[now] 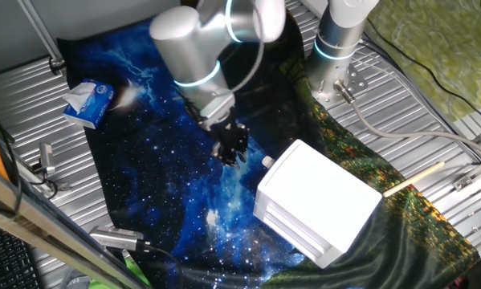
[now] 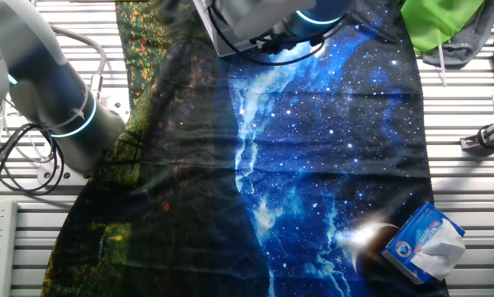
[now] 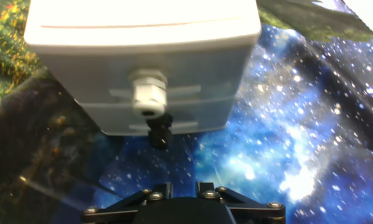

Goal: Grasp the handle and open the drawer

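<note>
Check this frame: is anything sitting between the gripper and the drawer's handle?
Nothing visible blocks the way. In the hand view the handle sits straight ahead on the drawer, with only bare starry cloth between. One fixed view shows the gripper short of the knob, not touching; its jaw state is unclear.

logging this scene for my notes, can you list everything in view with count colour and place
drawer unit: one, white, on the cloth's right part in one fixed view
drawer: one, white tier bearing the knob
handle: one, small white knob on the unit's face, just ahead of the fingers
cloth: one, blue galaxy print with a dark green side, spread over the table
tissue pack: one, blue and white, at the cloth's edge
table: one, ribbed silver metal
green fabric: one, at the table corner
wooden stick: one, tan, beside the unit
gripper: one, black, short of the knob
arms: two, silver-grey
</note>
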{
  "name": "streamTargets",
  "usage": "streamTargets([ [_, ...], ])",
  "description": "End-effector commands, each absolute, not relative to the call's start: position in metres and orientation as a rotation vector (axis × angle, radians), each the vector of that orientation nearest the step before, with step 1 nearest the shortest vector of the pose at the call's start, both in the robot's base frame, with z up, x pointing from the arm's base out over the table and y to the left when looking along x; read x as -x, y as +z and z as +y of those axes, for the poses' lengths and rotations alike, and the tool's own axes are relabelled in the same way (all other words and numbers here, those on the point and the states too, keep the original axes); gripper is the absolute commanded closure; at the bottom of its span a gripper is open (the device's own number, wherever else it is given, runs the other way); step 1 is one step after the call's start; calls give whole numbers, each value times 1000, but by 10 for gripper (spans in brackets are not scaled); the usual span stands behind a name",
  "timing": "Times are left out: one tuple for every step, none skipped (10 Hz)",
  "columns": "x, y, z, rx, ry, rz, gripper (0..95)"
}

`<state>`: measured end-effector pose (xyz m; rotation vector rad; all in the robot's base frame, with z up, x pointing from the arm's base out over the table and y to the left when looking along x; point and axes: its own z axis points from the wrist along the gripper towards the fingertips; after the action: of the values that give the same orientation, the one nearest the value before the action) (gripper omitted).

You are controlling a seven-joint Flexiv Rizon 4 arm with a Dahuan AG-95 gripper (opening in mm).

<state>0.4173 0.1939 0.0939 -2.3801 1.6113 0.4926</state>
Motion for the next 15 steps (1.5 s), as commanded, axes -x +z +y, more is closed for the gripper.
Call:
streamTargets([
  [-414, 92, 197, 2388, 482, 1597, 760],
  [-412, 92, 197, 2385, 480, 1594, 760],
  [-412, 92, 197, 2386, 480, 1591, 760],
  [-412, 92, 197, 2387, 477, 1591, 760],
  [-412, 92, 197, 2383, 476, 1597, 760],
  [-412, 92, 197, 2383, 474, 1596, 760],
  [-412, 92, 197, 2380, 475, 1598, 760],
  [-412, 92, 197, 2376, 478, 1600, 760],
  [-412, 92, 197, 2377, 485, 1586, 760],
  [-412, 92, 197, 2390, 503, 1558, 760],
  [-412, 92, 197, 2400, 508, 1549, 760],
  [-412, 92, 197, 2411, 510, 1536, 760],
  [-412, 92, 197, 2421, 508, 1526, 760],
  [-412, 92, 197, 2431, 500, 1531, 760],
  [-412, 92, 197, 2425, 502, 1546, 760],
])
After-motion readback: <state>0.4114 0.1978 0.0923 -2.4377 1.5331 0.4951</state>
